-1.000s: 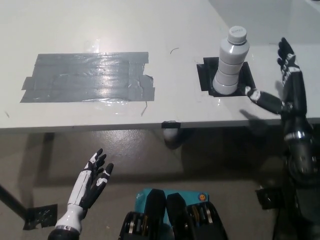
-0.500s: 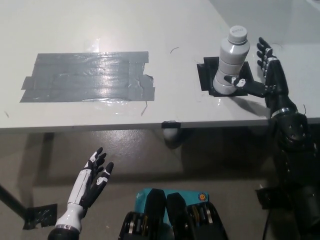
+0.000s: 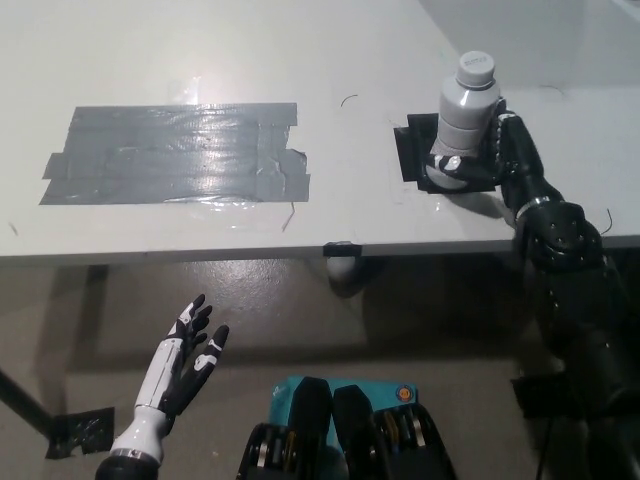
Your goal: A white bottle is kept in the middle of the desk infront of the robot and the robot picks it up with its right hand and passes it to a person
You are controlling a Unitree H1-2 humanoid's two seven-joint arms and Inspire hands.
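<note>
- While the white bottle (image 3: 466,118) stands upright on the desk (image 3: 330,60), the black right hand (image 3: 497,152) is pressed against its right side, at about 3 o'clock from it.
- The thumb of that hand reaches across the low front of the bottle, and the other fingers (image 3: 500,125) reach behind it at its right side.
- So the right hand is up against the bottle, with the fingers not yet closed on it.
- The bottle's bottom sits on a black square patch (image 3: 412,150) that lies flat on the desk.
- The bottle has a round white cap on top, and its body has ridges going around it.
- The bottle is at about 2 o'clock in the view, near the desk's front edge.
- The black right arm (image 3: 575,290) comes up from 5 o'clock to reach the bottle.
- A big patch of gray tape (image 3: 175,152) is stuck on the desk at about 10 o'clock, well apart from the bottle.
- The tape is shiny and a bit wrinkled.
- The white left hand (image 3: 183,362) rests down at 7 o'clock, below the desk's edge and over the brown floor (image 3: 90,330).
- The left hand is open, its fingers are spread apart, and it holds nothing.
- A small dark clip (image 3: 341,249) sits on the front edge of the desk at about 6 o'clock from the middle of the desk.
</note>
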